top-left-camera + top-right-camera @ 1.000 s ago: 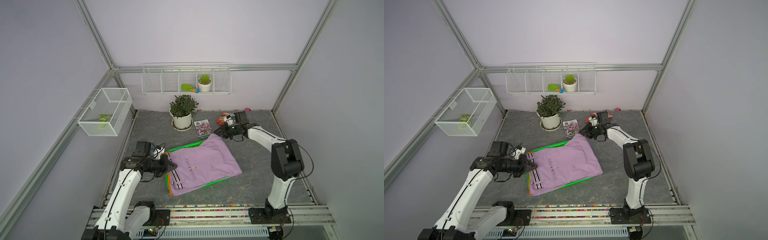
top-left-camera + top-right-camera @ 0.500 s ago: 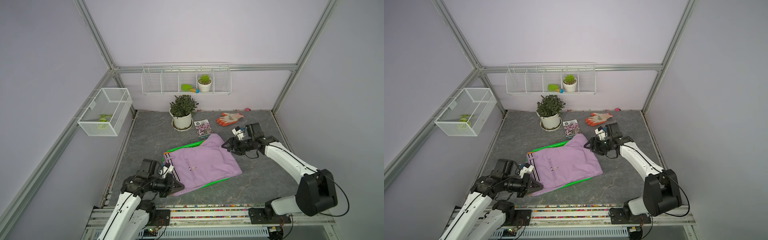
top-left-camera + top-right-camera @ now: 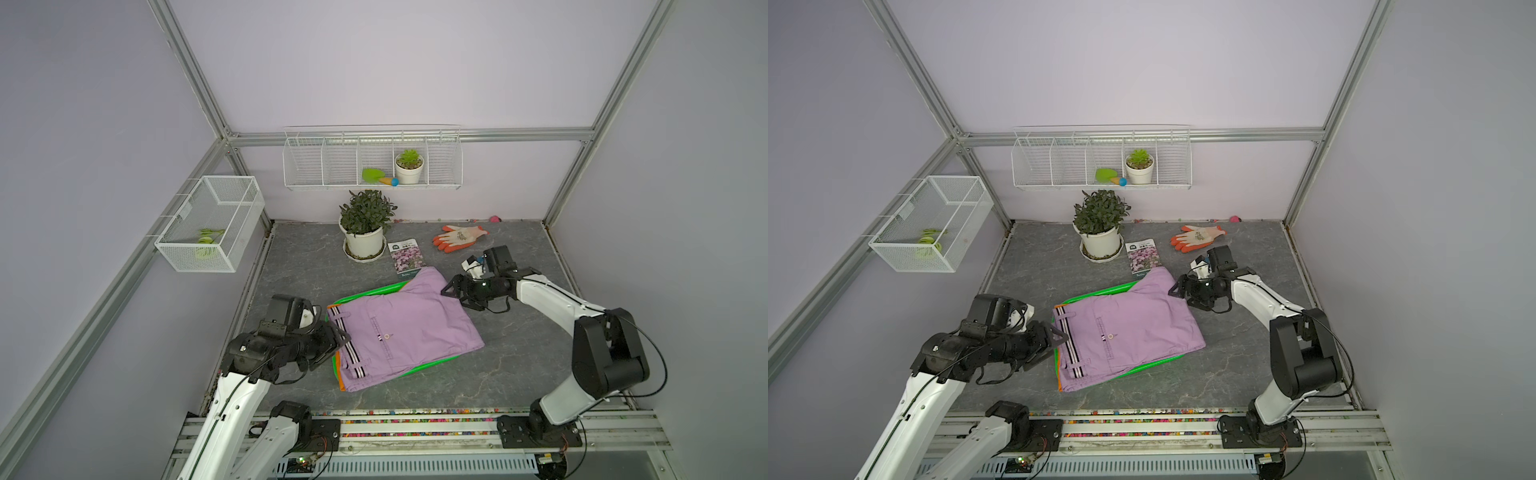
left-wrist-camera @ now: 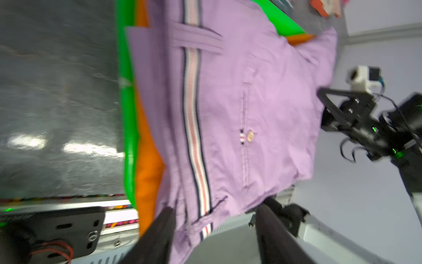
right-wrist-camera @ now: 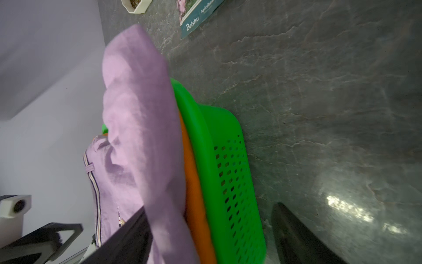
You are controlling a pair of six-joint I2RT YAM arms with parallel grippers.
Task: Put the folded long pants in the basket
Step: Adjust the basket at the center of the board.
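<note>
2 top views look down from high; 2 wrist views closely share the lilac pants [image 4: 251, 91].

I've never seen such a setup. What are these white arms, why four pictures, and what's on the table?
These are two robot arms, each ending in a two-fingered gripper. Two pictures look down from overhead, side by side; the other two come from a camera on each arm's wrist. On the grey table stands a green basket with folded lilac pants on top and orange pants beneath. The left gripper is at the striped waistband, the right gripper at the opposite end; both stand open, so nothing is clamped. Behind are a potted plant, a seed packet and an orange-and-white glove.
</note>
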